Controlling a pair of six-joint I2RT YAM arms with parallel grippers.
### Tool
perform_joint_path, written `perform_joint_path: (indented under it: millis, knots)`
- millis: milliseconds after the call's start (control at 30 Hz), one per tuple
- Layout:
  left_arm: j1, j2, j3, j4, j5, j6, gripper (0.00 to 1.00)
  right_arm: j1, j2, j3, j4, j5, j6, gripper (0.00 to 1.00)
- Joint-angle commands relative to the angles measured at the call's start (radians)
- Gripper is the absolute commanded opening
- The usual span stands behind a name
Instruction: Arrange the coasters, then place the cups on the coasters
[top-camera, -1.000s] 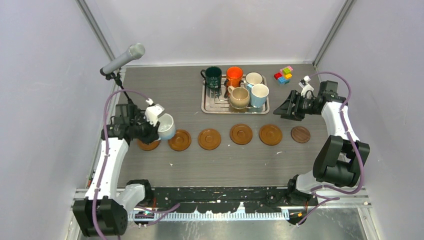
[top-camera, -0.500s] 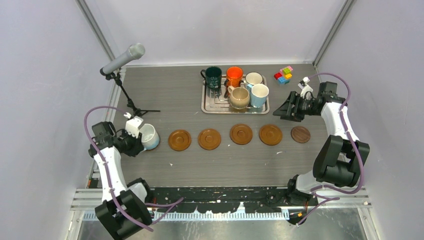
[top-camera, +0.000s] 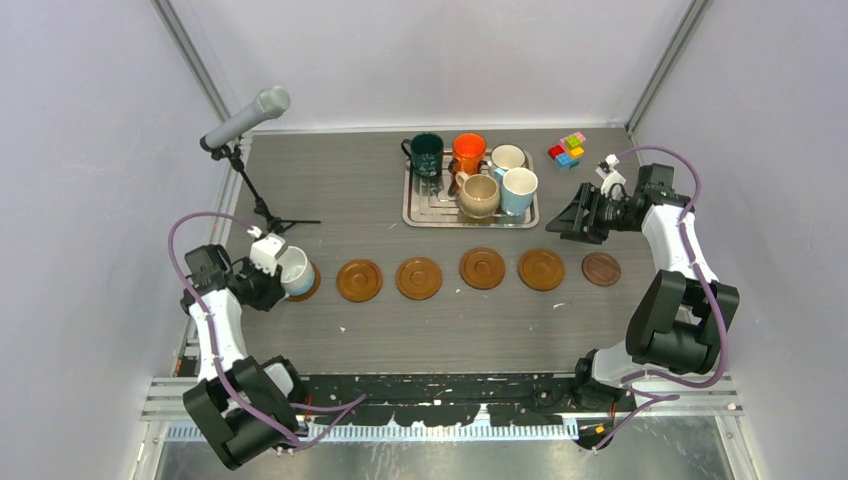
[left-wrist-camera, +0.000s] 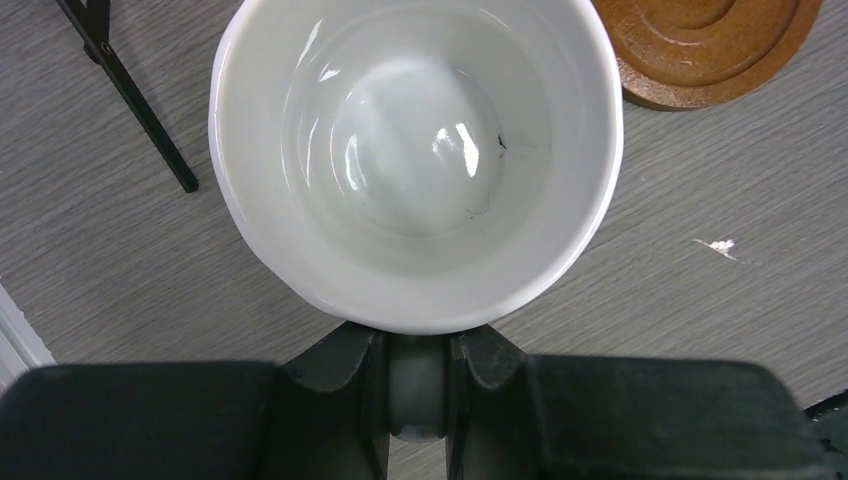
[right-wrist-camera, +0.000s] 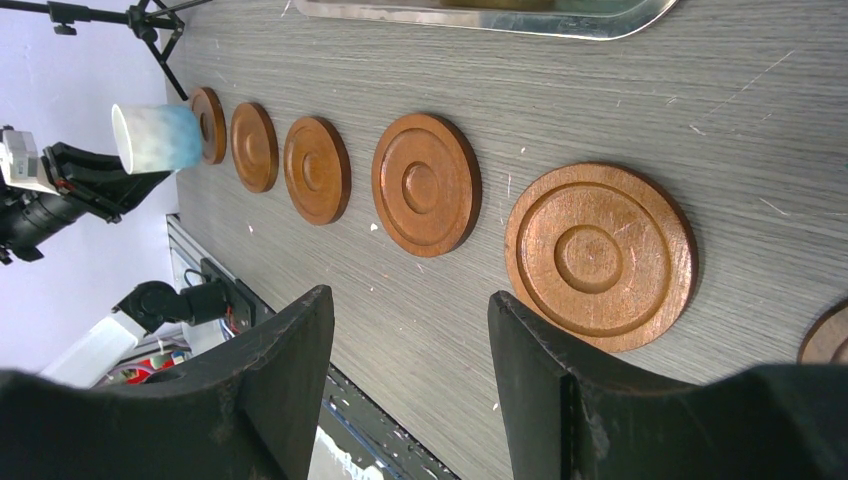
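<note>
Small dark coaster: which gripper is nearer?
Right. The right gripper hangs just beyond the small dark coaster; the left gripper holds a white cup at the row's opposite end.

A robotics lab cell: plain pale walls (top-camera: 90, 150) box in a grey worktop (top-camera: 340, 180), left arm (top-camera: 207, 325) and right arm (top-camera: 672, 240) bolted to a rail (top-camera: 450, 388) at its edge, a microphone (top-camera: 247, 117) on a stand.
</note>
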Motion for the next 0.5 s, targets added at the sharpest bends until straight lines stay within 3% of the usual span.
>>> perform_joint_path:
  millis: [0, 467]
  knots:
    - [0.008, -0.01, -0.023, 0.126, 0.041, 0.024, 0.0, 0.003, -0.025, -0.005, 0.015, -0.023, -0.008, 0.63]
    - [0.008, 0.033, -0.061, 0.193, 0.005, 0.038, 0.12, 0.003, -0.023, -0.008, 0.019, -0.017, 0.0, 0.63]
